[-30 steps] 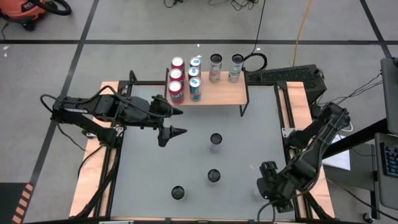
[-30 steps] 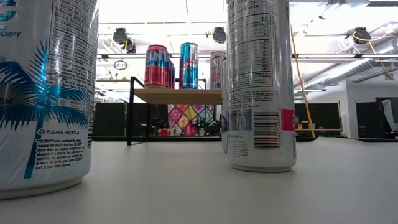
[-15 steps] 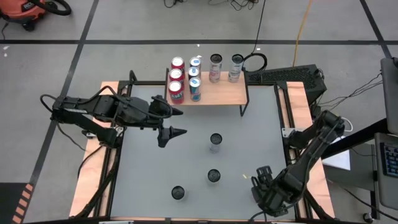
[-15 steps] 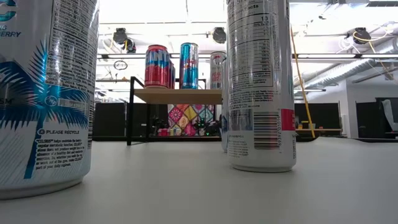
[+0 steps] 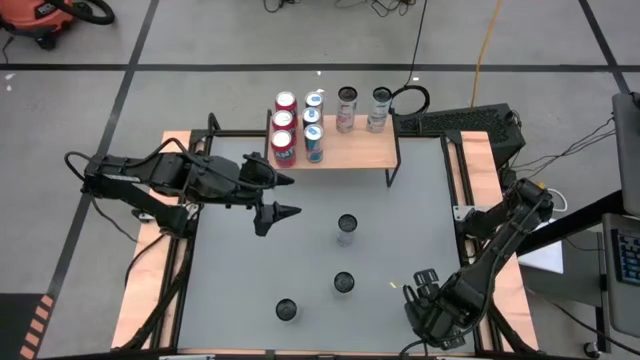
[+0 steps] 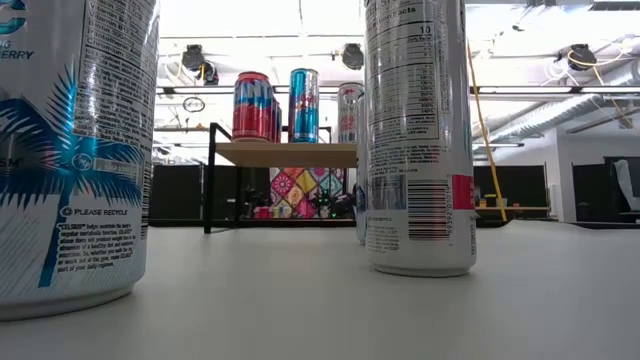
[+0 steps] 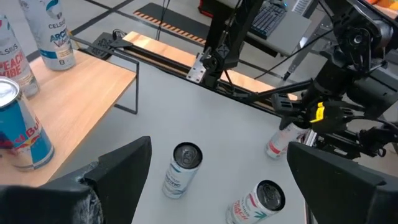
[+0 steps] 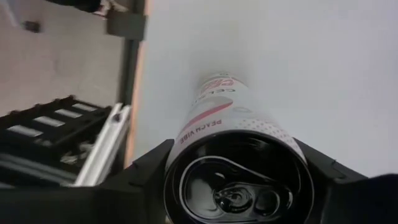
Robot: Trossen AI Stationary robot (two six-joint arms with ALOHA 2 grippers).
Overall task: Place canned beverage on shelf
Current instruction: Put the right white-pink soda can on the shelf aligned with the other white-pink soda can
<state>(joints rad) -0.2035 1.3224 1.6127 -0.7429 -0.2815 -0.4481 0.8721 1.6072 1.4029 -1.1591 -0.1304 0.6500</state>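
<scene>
Canned beverage [image 8: 239,180], a white can lettered in pink, stands upright at the near right corner of the table [image 5: 400,200], close to the right edge. It sits directly under the right gripper [image 5: 425,295]. In the right wrist view the two dark fingers [image 8: 146,168] reach down on either side of its top, very close to the wall. I cannot tell whether they have clamped it or only flank it.

The shelf [image 5: 350,148] stands at the far edge of the table, well apart from that can. Red cans [image 5: 284,122] and blue cans [image 5: 313,120] stand in two rows on its left part, and two pale cans [image 5: 362,100] stand side by side farther right along its far edge.

The left arm reaches in from the left, and its left gripper [image 5: 292,196] hangs released, fingers spread wide, above the table just near of the shelf's left end.

Three more cans stand loose on the table: one in the middle [image 5: 346,225], one nearer [image 5: 343,283], and one near and left [image 5: 287,309].
</scene>
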